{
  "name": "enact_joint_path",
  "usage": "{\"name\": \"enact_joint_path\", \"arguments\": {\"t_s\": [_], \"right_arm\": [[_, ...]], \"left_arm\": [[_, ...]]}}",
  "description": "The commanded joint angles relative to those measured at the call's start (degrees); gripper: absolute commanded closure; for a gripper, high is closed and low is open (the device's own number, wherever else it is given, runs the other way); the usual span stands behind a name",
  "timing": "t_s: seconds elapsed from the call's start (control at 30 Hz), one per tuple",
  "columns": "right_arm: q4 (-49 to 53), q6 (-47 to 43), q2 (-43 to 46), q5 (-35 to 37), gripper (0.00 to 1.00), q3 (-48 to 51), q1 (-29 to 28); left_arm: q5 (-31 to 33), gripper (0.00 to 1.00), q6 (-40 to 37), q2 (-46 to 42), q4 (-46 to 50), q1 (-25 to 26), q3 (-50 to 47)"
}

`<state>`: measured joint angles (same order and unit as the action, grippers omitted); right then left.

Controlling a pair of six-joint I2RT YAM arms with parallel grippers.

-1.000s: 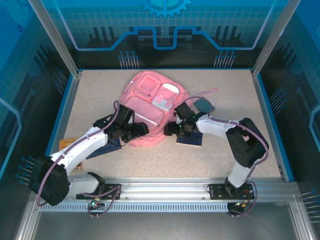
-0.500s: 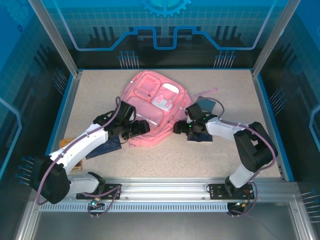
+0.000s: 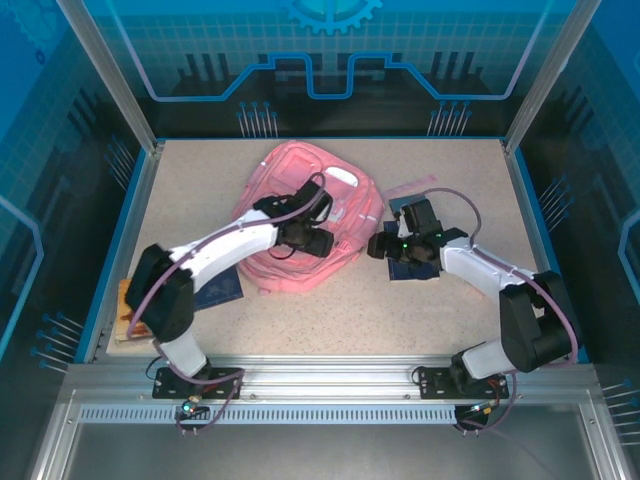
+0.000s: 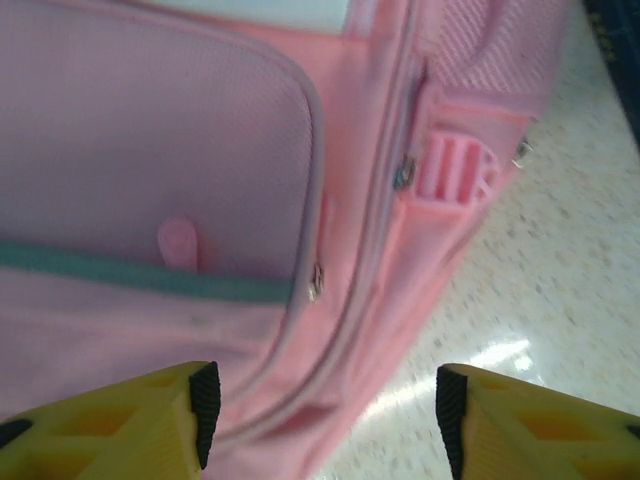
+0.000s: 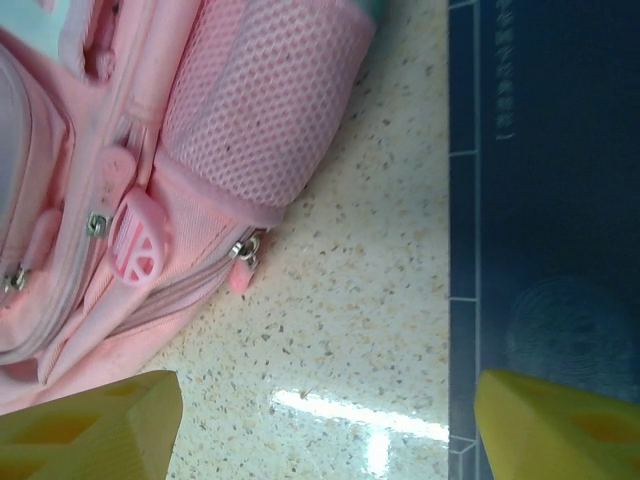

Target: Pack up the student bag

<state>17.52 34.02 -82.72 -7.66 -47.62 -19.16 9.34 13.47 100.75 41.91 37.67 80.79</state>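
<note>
The speckled beige surface (image 3: 330, 320) sat inside blue walls. A dark blue book (image 3: 218, 290) lay at the left, just beside the student bag (image 3: 295, 275), which lay flat at the centre. The left gripper (image 3: 318, 240) hovered open over the bag's front. The right gripper (image 3: 374, 247), also open, hung just beside the bag's right edge, above a second dark blue book (image 3: 412, 272).

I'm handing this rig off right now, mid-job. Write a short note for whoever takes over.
Left gripper: open, empty, over the student bag at its edge, near a zip pull.
Right gripper: open, empty, above bare table between the bag's mesh side pocket and a dark blue book.
The bag lies flat mid-table; a second dark blue book lies at its left.
Done: nothing visibly packed; the bag looks zipped shut.
Left: open it, probably load both books.
</note>
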Motion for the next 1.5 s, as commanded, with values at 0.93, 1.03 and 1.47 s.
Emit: {"name": "enact_joint_path", "arguments": {"t_s": [0.93,1.03,1.47], "right_arm": [[-17.01,-8.29,0.22,-6.58,0.35,7.65,0.55],[-17.10,-13.76,1.08,-9.87,0.35,7.45,1.48],[-17.16,-19.38,3.25,-20.29,0.52,5.04,8.23]], "left_arm": [[9.65,1.00,-6.36,17.84,14.86,1.18,31.76],[9.48,1.00,-7.42,15.60,15.08,1.08,34.04],[8.09,1.00,-9.83,10.84,15.11,-1.11,41.00]]}}
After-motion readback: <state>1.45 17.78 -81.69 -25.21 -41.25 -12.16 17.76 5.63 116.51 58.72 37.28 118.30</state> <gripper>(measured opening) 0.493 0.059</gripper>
